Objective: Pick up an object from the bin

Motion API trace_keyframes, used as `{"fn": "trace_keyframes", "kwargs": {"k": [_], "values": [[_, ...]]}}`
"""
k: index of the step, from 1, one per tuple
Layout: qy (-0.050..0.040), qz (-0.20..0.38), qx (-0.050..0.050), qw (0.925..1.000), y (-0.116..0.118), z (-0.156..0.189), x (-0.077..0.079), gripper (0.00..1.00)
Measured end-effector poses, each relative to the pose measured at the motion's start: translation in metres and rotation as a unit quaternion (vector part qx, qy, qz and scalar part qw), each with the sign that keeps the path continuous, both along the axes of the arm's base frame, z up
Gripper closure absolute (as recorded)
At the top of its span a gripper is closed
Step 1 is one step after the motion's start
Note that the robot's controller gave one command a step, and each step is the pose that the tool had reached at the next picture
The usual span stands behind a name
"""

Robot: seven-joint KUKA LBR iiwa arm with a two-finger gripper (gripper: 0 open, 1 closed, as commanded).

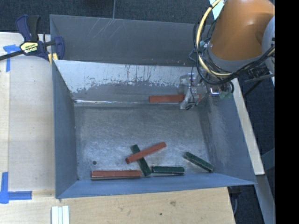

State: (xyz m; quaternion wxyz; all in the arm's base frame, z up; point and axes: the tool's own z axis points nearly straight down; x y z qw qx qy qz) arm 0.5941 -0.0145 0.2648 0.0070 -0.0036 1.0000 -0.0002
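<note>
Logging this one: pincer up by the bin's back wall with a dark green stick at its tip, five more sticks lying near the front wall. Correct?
Not quite. In the camera view, what meets the pincer at the back wall of the bin is a reddish-brown stick, not a dark green one. The rest stands: five more sticks lie near the front wall.

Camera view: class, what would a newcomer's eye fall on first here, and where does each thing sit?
First comes the arm's big orange cover at top right, with the pincer below it by the far wall of the bin, at the right end of a red-brown stick. Next is the loose cluster of sticks near the front wall, red-brown and dark green, some of them crossing.
</note>
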Motion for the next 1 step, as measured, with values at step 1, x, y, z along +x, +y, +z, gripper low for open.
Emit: {"fn": "trace_keyframes", "kwargs": {"k": [1], "values": [[0.0045,0.048,0.0,0.9989,0.005,0.0501,-0.0219,1.0]]}}
